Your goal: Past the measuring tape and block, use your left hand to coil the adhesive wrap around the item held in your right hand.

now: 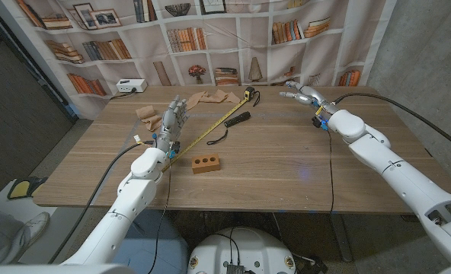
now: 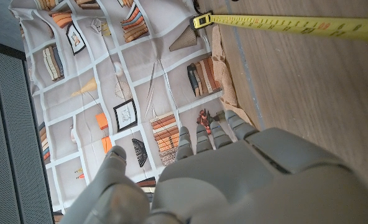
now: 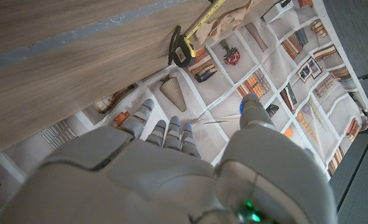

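The tan adhesive wrap (image 1: 210, 97) lies past the measuring tape (image 1: 210, 128) and brick-like block (image 1: 206, 163). The left hand (image 1: 172, 122) (fingers spread, empty) must reach it; the right hand (image 1: 302, 95) holds nothing visible.

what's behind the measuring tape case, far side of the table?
Left of the measuring tape case lies tan adhesive wrap, spread along the table's far edge, with the bookshelf-print backdrop beyond. Whatever the wrap covers can't be seen.
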You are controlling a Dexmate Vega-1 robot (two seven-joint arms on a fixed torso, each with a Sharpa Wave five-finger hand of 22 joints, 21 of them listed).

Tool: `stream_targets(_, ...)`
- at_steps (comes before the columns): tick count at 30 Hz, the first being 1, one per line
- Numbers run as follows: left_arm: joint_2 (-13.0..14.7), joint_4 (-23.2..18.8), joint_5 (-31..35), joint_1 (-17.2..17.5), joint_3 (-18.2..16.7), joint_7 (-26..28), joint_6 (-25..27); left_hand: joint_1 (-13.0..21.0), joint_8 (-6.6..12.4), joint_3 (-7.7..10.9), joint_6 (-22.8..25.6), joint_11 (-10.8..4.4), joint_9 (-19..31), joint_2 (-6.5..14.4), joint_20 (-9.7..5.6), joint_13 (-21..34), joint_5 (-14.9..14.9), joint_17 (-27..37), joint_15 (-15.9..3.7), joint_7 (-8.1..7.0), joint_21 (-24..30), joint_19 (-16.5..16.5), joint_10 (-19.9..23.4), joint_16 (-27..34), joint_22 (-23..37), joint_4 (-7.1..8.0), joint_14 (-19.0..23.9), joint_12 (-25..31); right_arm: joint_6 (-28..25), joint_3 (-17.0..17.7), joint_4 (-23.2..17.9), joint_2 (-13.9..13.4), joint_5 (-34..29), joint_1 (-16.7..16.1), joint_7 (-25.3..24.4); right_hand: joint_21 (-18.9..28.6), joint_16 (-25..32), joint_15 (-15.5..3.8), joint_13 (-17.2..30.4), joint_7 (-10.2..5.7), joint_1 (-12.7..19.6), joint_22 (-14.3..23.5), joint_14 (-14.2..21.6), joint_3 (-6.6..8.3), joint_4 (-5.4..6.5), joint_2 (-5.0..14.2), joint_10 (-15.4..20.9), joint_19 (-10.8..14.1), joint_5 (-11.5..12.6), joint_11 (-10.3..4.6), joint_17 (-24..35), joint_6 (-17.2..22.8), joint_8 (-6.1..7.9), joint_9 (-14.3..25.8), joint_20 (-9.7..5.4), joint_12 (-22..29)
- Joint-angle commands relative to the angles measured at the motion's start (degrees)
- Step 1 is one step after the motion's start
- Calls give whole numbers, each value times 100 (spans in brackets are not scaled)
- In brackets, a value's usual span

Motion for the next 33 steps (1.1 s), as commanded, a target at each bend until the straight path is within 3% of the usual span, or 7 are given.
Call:
stream_targets(1, 22, -71, -3, 73, 29, 84, 23, 38, 38, 5, 6, -6, 19, 25, -41, 31, 19, 32, 12, -26, 48, 9, 62, 43, 13, -29, -7, 40, -161, -229, -97, -168, -398, 165, -52, 4, -2, 44, 5, 31, 195, 19, 15, 56, 4, -16, -9, 0, 7, 86, 5, -8, 7, 6, 19, 1)
stream_targets(6, 30, -97, 6, 79, 37, 105, 23, 38, 35, 4, -1, -12, 19, 26, -41, 31, 18, 32, 11, -24, 48, 7, 57, 43, 13, -31, -10, 38, -178, -323, -116, -211, -571, 248, -82, 2, 39, 70, 15, 13, 313, 24, 116, 76, 21, -54, -23, -12, -4, 60, 16, -34, -7, 8, 90, 2)
stream_targets(33, -5, -76, 12, 91, 63, 175, 39, 34, 42, -3, 22, -21, 19, 31, -39, 31, 17, 32, 5, -23, 50, 4, 72, 45, 14, -41, -12, 43, -286, -843, -7, -249, -1498, 776, -207, 43, 150, -60, 138, -108, 583, 29, 434, 80, 117, -149, 511, 172, -31, -86, 71, 467, 138, 38, 38, 240)
